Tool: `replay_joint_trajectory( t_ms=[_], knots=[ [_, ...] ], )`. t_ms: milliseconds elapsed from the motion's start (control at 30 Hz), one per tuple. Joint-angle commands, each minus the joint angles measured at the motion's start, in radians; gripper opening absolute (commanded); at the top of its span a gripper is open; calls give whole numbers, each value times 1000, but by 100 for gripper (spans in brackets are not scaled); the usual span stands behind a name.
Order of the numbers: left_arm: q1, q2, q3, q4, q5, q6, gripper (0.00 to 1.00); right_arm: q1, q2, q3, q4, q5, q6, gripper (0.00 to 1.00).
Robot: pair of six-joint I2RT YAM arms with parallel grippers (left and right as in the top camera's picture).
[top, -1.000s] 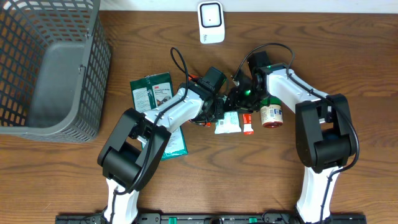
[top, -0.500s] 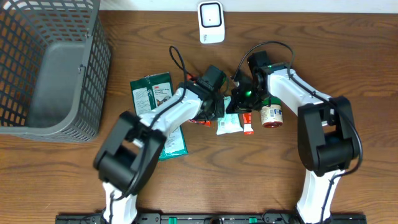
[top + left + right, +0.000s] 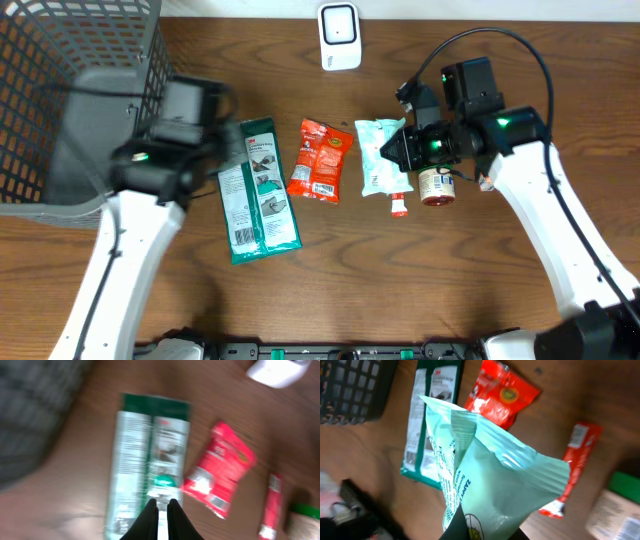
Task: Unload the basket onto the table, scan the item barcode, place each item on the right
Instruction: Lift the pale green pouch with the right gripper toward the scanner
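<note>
Wood-grain table (image 3: 420, 290), wire basket (image 3: 40, 60) upper left, white scanner (image 3: 339, 35) showed only overhead and from left wrist, right end effector (image 3: 480, 532) pinched mint pouch (image 3: 505, 475), left end effector (image 3: 163, 510) pressed together.

Brown wood-grain table (image 3: 330, 280), grain running left-right, fills nearly whole overhead view. Pale strip (image 3: 500, 8) along far edge beyond tabletop, can't tell if wall or floor. Light even and diffuse, shadows soft and short, darker streaks in grain. Same wood behind both wrist views
</note>
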Motion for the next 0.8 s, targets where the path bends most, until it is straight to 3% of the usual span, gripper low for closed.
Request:
replay_joint_trajectory(
  t_ms=[0,167,233,367,400,433,567,767],
  knots=[
    [136,-14,3,-52,-45,44,11,28,-28,42,-4,79,-32,1],
    [195,-1,2,-48,-45,51,12,50,8,236,-100,160,-32,1],
    [196,0,2,-32,-51,107,17,64,77,457,-241,270,-33,1],
    [196,0,2,-19,-80,106,50,73,193,747,-407,330,-51,1],
    [196,0,2,-21,-80,106,70,74,239,850,-455,345,-51,1],
    [196,0,2,-23,-80,106,80,74,278,930,-488,356,-51,1],
    [196,0,2,-22,-80,106,81,86,418,1170,-549,400,-116,1],
    [196,0,2,-22,-80,106,81,138,519,1193,-418,531,-174,1]
  ],
)
